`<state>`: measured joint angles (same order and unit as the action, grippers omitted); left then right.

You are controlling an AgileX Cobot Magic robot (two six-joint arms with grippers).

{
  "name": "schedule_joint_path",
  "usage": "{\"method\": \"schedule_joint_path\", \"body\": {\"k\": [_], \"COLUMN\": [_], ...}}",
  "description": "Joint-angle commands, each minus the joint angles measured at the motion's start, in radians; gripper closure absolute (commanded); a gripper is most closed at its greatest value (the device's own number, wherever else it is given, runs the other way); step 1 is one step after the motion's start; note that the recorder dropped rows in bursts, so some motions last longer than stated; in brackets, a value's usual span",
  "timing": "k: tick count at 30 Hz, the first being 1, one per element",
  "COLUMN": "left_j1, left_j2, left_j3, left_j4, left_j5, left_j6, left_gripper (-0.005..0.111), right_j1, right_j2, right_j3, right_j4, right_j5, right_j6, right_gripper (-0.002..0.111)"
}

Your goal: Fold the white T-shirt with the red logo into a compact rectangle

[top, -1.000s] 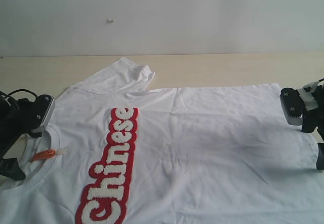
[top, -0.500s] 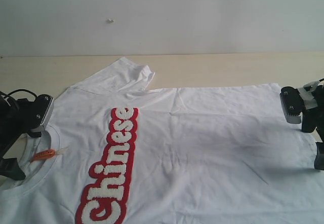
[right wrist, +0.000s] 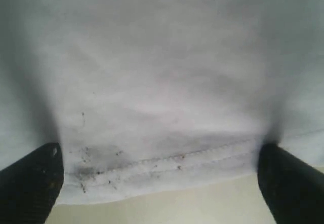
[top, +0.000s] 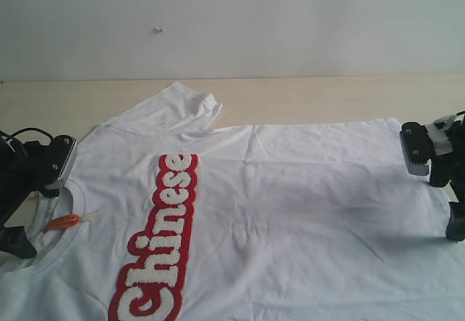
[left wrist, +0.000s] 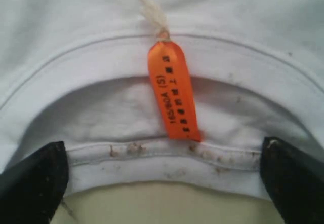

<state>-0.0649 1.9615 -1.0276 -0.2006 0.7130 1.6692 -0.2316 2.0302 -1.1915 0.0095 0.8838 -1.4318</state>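
The white T-shirt [top: 305, 212] lies flat on the table, neck at the left and hem at the right. The red logo [top: 163, 234] runs across its chest. My left gripper [top: 36, 201] stands open at the collar [left wrist: 152, 163], one finger on each side of a stretch of its band. The orange neck tag [left wrist: 172, 89] lies just beyond the gripper [left wrist: 162, 153]. At the shirt's right edge my right gripper [top: 436, 190] is open over the stitched hem [right wrist: 167, 163]. The dark fingers [right wrist: 30, 183] straddle the cloth. Neither gripper [right wrist: 159, 155] holds anything.
One sleeve [top: 182, 107] lies crumpled toward the back. Bare wooden table [top: 327, 99] runs behind the shirt up to a white wall [top: 232, 23]. The shirt's near part runs out of the exterior view.
The right gripper has edged slightly left toward the hem. The left gripper and the shirt have not moved.
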Motion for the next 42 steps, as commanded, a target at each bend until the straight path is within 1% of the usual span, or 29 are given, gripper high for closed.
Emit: {"method": "schedule_joint_path", "body": {"k": [1, 6, 10, 15, 33, 42], "left_j1": [-0.004, -0.004, -0.004, -0.004, -0.004, -0.004], "left_j2": [0.077, 0.077, 0.077, 0.077, 0.077, 0.077], "left_j3": [0.039, 0.039, 0.039, 0.039, 0.039, 0.039], "left_j4": [0.014, 0.014, 0.014, 0.014, 0.014, 0.014], "left_j5": [-0.059, -0.064, -0.064, -0.064, -0.068, -0.068], "left_j6": [-0.001, -0.001, -0.001, -0.001, -0.001, -0.001], "left_gripper": [0.002, 0.002, 0.002, 0.002, 0.002, 0.002], "right_j1": [-0.001, -0.001, -0.001, -0.001, -0.001, -0.001], "right_j2": [0.020, 0.020, 0.020, 0.020, 0.020, 0.020], "right_j3": [0.001, 0.001, 0.001, 0.001, 0.001, 0.001], "right_j4": [-0.078, -0.082, -0.037, 0.067, 0.068, 0.058], "right_j5": [-0.028, -0.045, -0.045, -0.045, -0.039, -0.079], "right_j6": [-0.040, -0.029, -0.029, -0.067, -0.065, -0.057], "right_gripper": [0.003, 0.003, 0.003, 0.003, 0.003, 0.003]}}
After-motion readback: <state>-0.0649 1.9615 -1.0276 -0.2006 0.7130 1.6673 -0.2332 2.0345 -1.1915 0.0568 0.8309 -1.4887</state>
